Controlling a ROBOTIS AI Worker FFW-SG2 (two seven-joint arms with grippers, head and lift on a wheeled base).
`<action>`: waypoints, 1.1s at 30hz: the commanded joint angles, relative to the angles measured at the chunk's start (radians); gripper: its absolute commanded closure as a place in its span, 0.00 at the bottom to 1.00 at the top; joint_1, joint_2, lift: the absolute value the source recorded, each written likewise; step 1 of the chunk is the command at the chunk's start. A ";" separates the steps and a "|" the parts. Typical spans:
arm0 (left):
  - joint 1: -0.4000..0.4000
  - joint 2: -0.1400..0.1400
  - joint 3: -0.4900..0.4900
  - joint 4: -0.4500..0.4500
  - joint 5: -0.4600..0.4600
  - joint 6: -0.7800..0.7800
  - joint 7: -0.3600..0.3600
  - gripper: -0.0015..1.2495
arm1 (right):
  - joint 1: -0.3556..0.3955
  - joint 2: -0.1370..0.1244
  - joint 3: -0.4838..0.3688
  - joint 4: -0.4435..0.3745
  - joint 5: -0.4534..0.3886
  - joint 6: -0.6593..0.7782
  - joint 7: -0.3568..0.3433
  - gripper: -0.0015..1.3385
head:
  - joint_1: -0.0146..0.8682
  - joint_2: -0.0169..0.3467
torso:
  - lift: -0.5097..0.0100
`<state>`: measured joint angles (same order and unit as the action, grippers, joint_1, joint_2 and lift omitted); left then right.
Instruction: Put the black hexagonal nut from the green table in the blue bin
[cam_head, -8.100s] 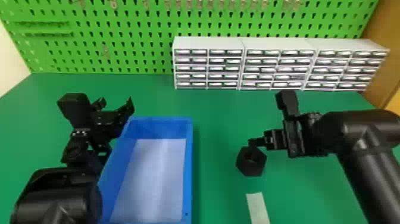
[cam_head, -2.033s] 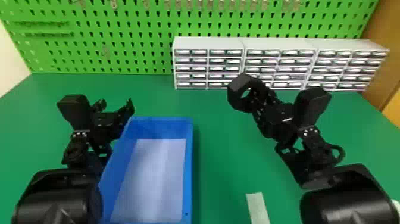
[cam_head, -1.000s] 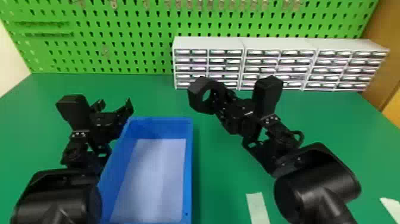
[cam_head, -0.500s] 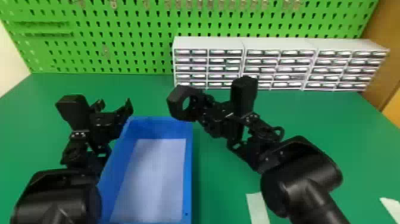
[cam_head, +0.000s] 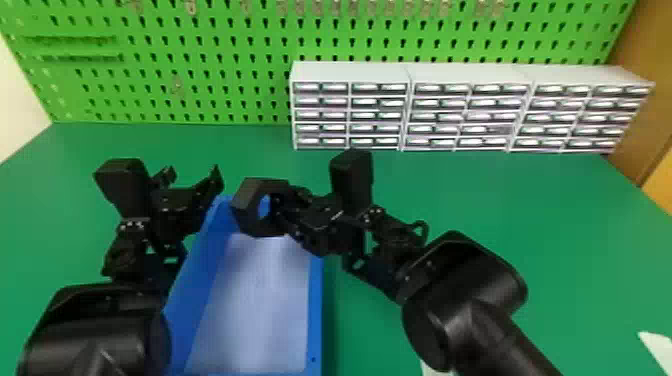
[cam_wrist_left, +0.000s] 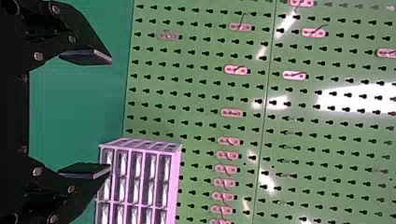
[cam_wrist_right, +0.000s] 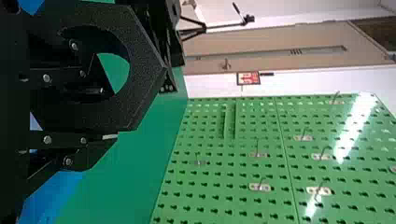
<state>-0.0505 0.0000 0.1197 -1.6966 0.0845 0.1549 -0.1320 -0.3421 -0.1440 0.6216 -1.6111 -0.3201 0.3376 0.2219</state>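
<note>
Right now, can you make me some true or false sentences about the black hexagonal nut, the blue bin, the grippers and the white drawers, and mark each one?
1. The right gripper holds the black hexagonal nut. True.
2. The nut lies on the bottom of the blue rectangular bin. False: it is held up over the bin's far end.
3. The left gripper is open and empty. True.
4. The white drawer cabinets stand nearer the robot than the bin. False: they stand beyond it, by the green pegboard.

Green table (cam_head: 525, 200): blue bin (cam_head: 315, 320), white drawer cabinets (cam_head: 470, 72) along back, white pieces (cam_head: 659, 347).
</note>
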 joint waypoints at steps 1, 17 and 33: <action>0.000 -0.003 0.001 0.000 -0.002 0.000 0.000 0.35 | -0.012 -0.002 0.029 0.011 -0.013 0.000 0.002 0.79 | 0.79 0.19 | 0.79; -0.002 -0.003 0.006 0.000 -0.003 0.000 0.000 0.35 | -0.029 -0.006 0.056 0.028 -0.030 0.000 0.004 0.79 | 0.79 0.19 | 0.79; 0.000 -0.003 0.006 0.000 -0.003 0.000 0.000 0.35 | -0.021 -0.006 0.047 0.030 -0.028 0.015 0.004 0.40 | 0.79 0.19 | 0.79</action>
<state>-0.0507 0.0000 0.1269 -1.6966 0.0813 0.1549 -0.1321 -0.3668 -0.1503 0.6708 -1.5828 -0.3483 0.3477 0.2255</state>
